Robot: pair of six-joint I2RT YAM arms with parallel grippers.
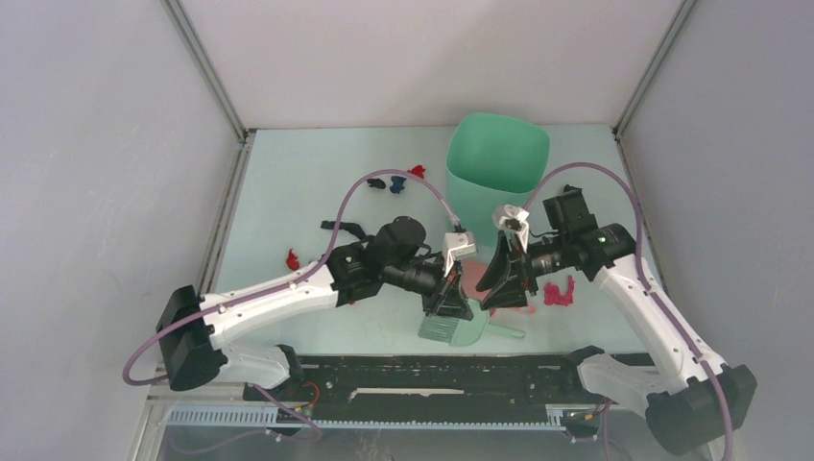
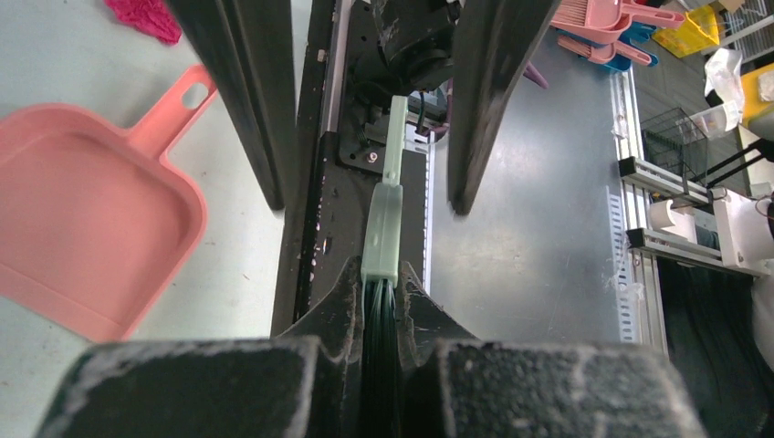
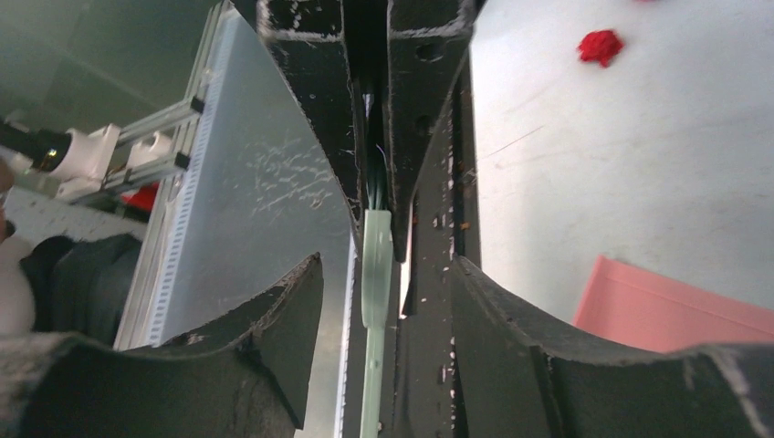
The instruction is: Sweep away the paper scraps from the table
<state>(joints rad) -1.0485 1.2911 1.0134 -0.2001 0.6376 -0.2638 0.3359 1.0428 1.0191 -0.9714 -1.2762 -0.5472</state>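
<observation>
Apparently a handover: left gripper (image 2: 380, 315) pinches green hand brush (image 2: 381, 219) by its bristle end; right gripper (image 3: 385, 265) spread around the handle. Should close squarely on handle before left releases. Paper scraps (image 1: 293, 257) lie scattered on table (image 1: 288, 202).

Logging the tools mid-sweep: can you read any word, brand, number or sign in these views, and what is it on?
None: no word, number, label or sign can be read in any view.
The bin, dustpan, hand brush and table show no print.
The clutter beyond the table edge in the left wrist view is too small and blurred to tell.
</observation>
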